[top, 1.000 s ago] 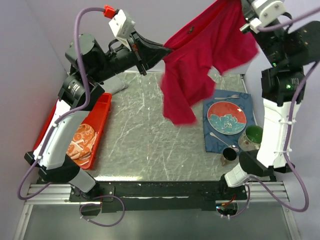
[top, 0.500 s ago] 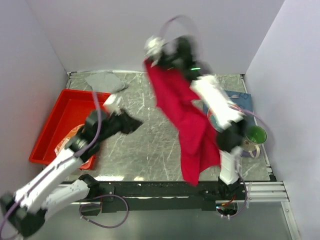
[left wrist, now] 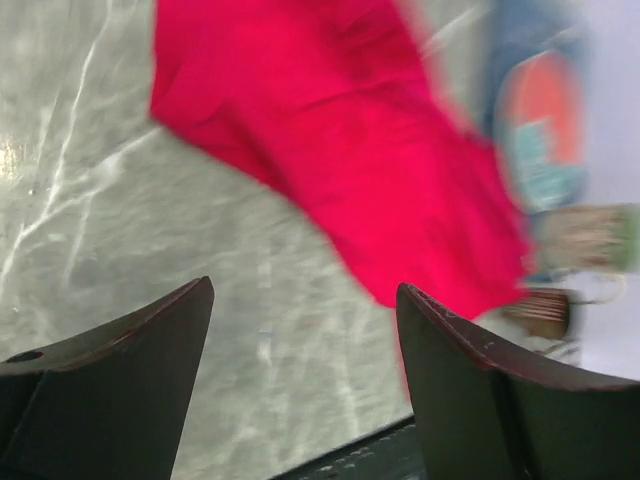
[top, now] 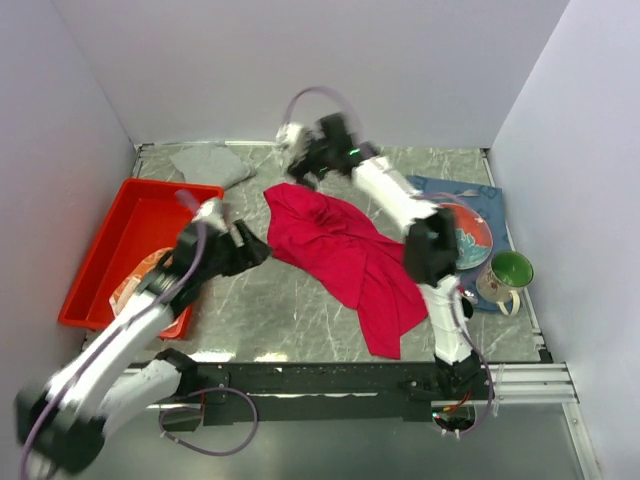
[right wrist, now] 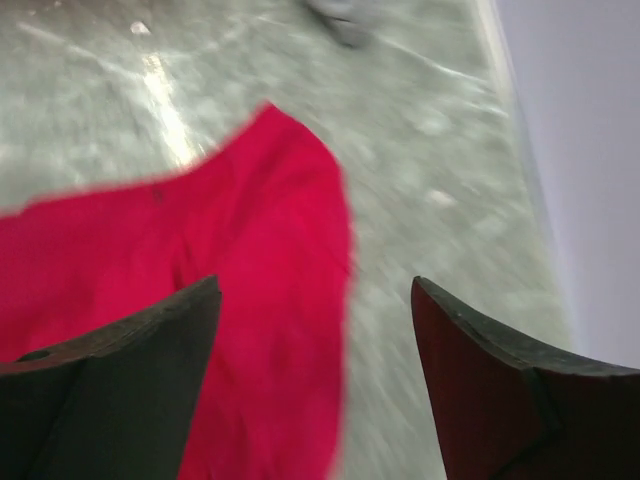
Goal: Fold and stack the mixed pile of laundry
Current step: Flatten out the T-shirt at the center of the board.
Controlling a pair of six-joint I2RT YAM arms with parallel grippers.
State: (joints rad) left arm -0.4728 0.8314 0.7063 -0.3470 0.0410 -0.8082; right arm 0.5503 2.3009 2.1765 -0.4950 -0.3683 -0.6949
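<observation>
From above, a grey marbled table [top: 270,305] sits between pale lilac walls [top: 300,60]. A red tray [top: 100,250] lies at its left edge with the patterned cloth [top: 135,290] in its near end, partly behind the left arm. The grey garment [top: 208,163] lies crumpled in the far left corner, apart from the tray. The shirt [top: 340,250] is spread in loose folds across the middle of the table, running from far centre down toward the near right. On the right, a blue placemat [top: 490,200] carries a plate [top: 472,235], and a green mug [top: 508,272] stands at its near edge. The left gripper [top: 252,247] hangs just beside the shirt's left edge. The right gripper [top: 293,172] is over the shirt's far end. In this view neither one's grip can be made out.

In the left wrist view, the two dark fingers stand wide apart with nothing between them and bare table and part of the shirt below. The shirt, blurred, extends beyond the tips, clear of them. The placemat, plate and mug show at the upper right.

In the right wrist view, the fingers also stand wide apart and hold nothing. The shirt's rounded edge lies on the table under the left finger and the gap, and bare table lies under the right one. The tips do not touch the cloth. The grey garment shows at the top edge.
</observation>
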